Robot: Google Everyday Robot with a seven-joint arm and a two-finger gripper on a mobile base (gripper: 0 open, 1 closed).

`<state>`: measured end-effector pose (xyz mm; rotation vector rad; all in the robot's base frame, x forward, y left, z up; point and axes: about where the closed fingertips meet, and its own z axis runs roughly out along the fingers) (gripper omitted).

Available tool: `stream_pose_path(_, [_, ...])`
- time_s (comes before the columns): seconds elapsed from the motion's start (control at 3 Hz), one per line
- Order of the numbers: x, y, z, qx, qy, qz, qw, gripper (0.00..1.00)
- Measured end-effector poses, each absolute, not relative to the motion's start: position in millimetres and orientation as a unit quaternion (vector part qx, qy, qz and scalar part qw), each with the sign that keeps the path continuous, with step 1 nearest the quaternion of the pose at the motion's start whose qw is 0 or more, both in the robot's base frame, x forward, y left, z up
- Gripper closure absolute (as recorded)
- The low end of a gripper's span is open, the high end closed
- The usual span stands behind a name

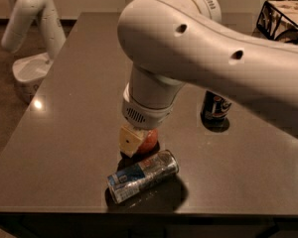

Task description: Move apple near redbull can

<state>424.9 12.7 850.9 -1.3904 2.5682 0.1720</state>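
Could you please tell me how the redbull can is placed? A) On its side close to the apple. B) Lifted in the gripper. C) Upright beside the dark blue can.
A: the redbull can lies on its side just in front of the apple, and the gripper is down at the apple.
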Motion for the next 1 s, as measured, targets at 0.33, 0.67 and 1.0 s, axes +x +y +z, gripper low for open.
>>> stream_pose_path(0.33, [424.9,14.4,850.1,-0.472,0.873,0.059,0.105,0.12])
stream_pose_path(0.67, [425.1,18.2,850.1,-0.470,0.874,0.064,0.104,0.00])
stream_pose_path(1.0, [425.1,18.2,850.1,-0.470,0.874,0.064,0.104,0.00])
